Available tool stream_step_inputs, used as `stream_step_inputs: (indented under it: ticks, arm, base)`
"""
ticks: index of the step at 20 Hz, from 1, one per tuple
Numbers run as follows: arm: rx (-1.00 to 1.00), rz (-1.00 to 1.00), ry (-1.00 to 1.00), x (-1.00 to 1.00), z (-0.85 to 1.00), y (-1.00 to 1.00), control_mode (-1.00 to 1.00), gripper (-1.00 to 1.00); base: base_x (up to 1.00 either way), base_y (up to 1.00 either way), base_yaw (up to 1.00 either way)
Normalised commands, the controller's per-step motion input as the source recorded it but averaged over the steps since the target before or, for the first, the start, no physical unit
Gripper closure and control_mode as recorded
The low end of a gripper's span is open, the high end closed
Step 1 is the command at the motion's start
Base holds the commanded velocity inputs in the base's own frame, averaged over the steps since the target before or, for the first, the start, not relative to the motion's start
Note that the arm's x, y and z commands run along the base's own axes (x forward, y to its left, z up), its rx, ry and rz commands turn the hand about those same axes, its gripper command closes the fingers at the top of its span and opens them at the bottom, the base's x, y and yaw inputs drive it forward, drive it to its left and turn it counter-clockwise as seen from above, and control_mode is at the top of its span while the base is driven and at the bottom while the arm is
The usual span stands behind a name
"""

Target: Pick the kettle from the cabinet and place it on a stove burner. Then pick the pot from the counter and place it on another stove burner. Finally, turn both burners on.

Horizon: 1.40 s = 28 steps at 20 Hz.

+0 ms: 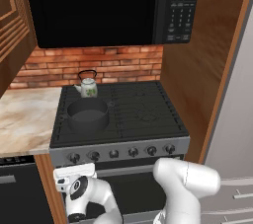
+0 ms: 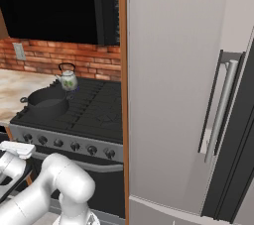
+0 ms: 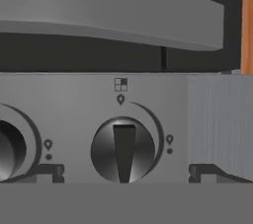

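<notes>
On the black cooktop (image 1: 148, 114) the pot (image 1: 88, 114) and kettle (image 1: 88, 87) already sit on the left burners. We face a knob (image 3: 123, 151) dead ahead between our wide-open, empty fingers (image 3: 47, 171), its pointer running straight along the view's vertical.

Your left base view sits behind the arm, left of it, facing forward and down over the stove (image 1: 143, 112), with the tabletop (image 1: 24, 114) at its left edge. Your right base view looks from behind on the right, so the fridge (image 2: 173, 95) takes its near half. Both share the cooktop, pot (image 1: 88, 114), kettle (image 1: 88, 86) and knob row. Your hand view sits very close, square on to one knob (image 3: 123, 150) on the steel front.
</notes>
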Motion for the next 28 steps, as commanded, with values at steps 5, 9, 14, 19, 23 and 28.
stream_step_inputs:
  ticks: [5, 9, 14, 19, 23, 28]
  arm:
    - [0.02, 0.0, 0.0, 0.03, 0.0, 0.0, -1.0, -1.0]
    - [0.02, 0.0, 0.0, 0.05, 0.0, 0.0, -1.0, -1.0]
    - [0.02, 0.0, 0.0, 0.07, 0.0, 0.0, -1.0, -1.0]
    - [0.0, 0.0, 0.0, 0.09, 0.0, 0.0, -1.0, -1.0]
    - [0.0, 0.0, 0.0, 0.1, 0.0, 0.0, -1.0, -1.0]
    - [0.0, 0.0, 0.0, 0.09, 0.0, 0.0, -1.0, -1.0]
  base:
    - [0.0, 0.0, 0.0]
    - [0.0, 0.0, 0.0]
    - [0.0, 0.0, 0.0]
    - [0.0, 0.0, 0.0]
    - [0.0, 0.0, 0.0]
    - [0.0, 0.0, 0.0]
